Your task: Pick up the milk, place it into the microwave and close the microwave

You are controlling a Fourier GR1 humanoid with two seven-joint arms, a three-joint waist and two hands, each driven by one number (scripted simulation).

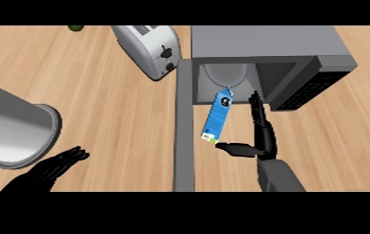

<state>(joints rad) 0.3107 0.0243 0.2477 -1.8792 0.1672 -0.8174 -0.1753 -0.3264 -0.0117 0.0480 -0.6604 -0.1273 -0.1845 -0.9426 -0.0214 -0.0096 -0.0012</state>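
The milk (219, 115) is a slim blue carton with a white lower end. It leans with its upper end at the mouth of the grey microwave (289, 44) and its lower end over the counter. The microwave's door (184, 145) stands open, seen edge-on as a grey strip just left of the carton. My right hand (264, 137) is right of the carton with fingers straight and apart from it. Its thumb (235, 149) reaches left to the carton's lower end. My left hand (47, 173) rests open at the lower left, far from the milk.
A silver toaster (148, 47) stands left of the microwave at the back. A large grey round vessel (22, 130) lies at the left edge, just above my left hand. A small green object (74, 28) sits at the far back left. Bare wooden counter (115, 120) lies between.
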